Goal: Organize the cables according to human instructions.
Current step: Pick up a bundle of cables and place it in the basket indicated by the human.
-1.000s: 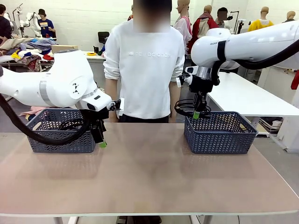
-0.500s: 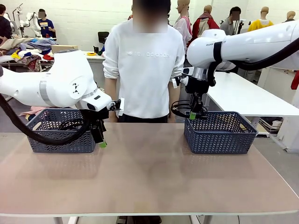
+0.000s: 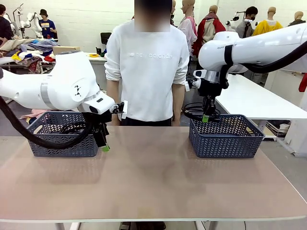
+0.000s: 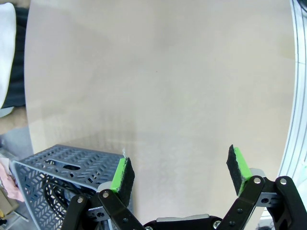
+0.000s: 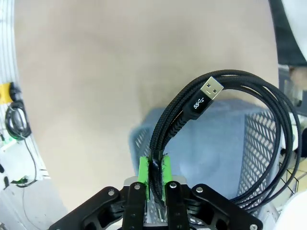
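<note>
Since a second ago: right gripper [image 3: 205,118] has swung a little left over the near-left corner of the right basket [image 3: 225,136] and come back, carrying its load; left arm has not shifted.

Near: bare tabletop [image 3: 153,177], no cords lying on it.

Left side, mid-table: left gripper [image 3: 105,147] hangs just beside the right end of the left basket [image 3: 62,140], pads [image 4: 122,173] spread wide, nothing between them. Dark cord [image 4: 50,184] lies inside that basket; how many coils, too hidden to tell.

Right side: right gripper's pads pressed together on one coiled cable [image 5: 249,139], several strands pinched, USB plug [image 5: 207,93] jutting up from the bundle. Coil hangs above the right basket's rim, not yet inside.

Far: person [image 3: 147,72] stands at the table's far edge, arms down.

Judged progress: late stage. At least one cable sorted left, one about to be lowered and released right; contents of the right basket not clear, so the remaining count is uncertain.
</note>
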